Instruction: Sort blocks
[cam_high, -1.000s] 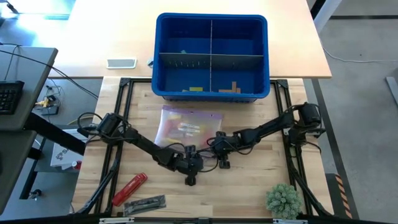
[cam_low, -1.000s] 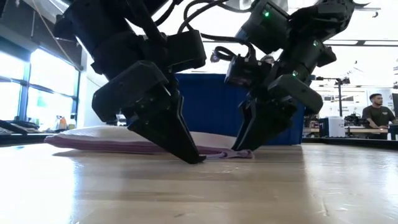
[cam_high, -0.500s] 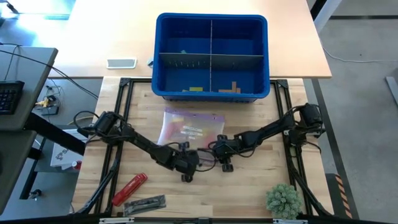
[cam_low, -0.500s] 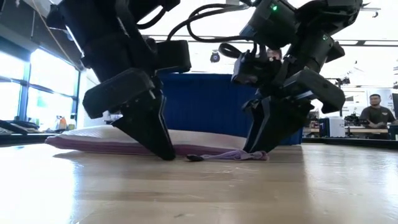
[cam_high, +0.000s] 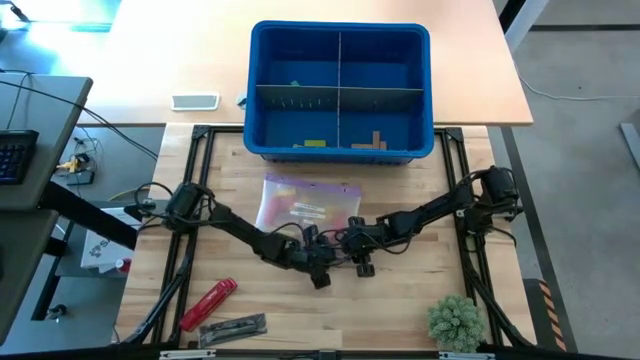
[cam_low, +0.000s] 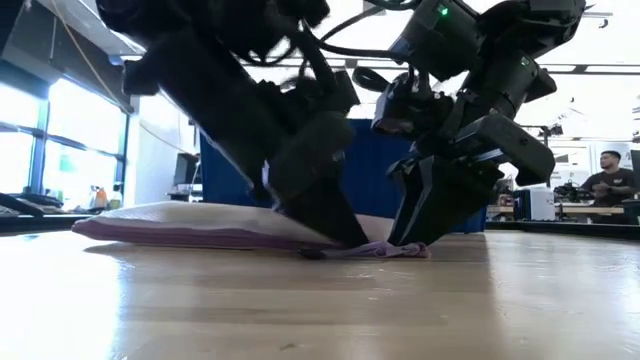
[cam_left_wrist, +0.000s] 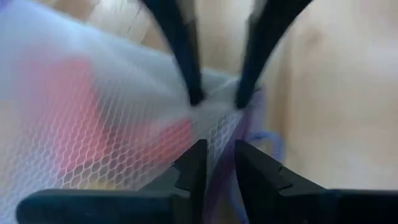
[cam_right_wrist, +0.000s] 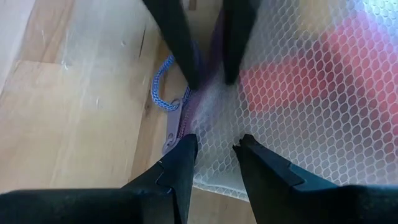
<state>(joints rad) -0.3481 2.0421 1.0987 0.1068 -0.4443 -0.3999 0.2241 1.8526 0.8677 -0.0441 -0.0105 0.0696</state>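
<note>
A white mesh bag (cam_high: 308, 205) with a purple hem lies flat on the wooden table before the blue bin (cam_high: 340, 35); reddish shapes show through the mesh (cam_right_wrist: 298, 68). A few blocks lie in the bin: a lime one (cam_high: 315, 143), tan ones (cam_high: 372, 142). My right gripper (cam_right_wrist: 214, 146) is part open around the bag's near corner. My left gripper (cam_left_wrist: 219, 158) stands right beside it, narrowly open, one finger on each side of the bag's hem. Both also show in the low view, the left gripper (cam_low: 340, 232) and the right gripper (cam_low: 410, 235). My right gripper has the bag's near corner (cam_right_wrist: 211, 124), mesh beside the purple hem, between its two fingers. The fingers slant down from the table's right side. The corner (cam_low: 385, 249) lies on the table; how many layers are between the fingers, I cannot tell.
A red cylindrical tool (cam_high: 208, 303) and a dark flat object (cam_high: 232, 327) lie near the front left. A small plant (cam_high: 455, 322) stands at the front right. A blue cord loop (cam_right_wrist: 163, 81) lies by the bag's hem. A person (cam_low: 605, 180) sits far behind the table.
My right gripper has gone a little toward the table's right and near edges, dragging the bag's corner along the table. My left gripper first drew away toward the left edge, leaving the hem on the table, then came back right to the corner beside my right gripper.
</note>
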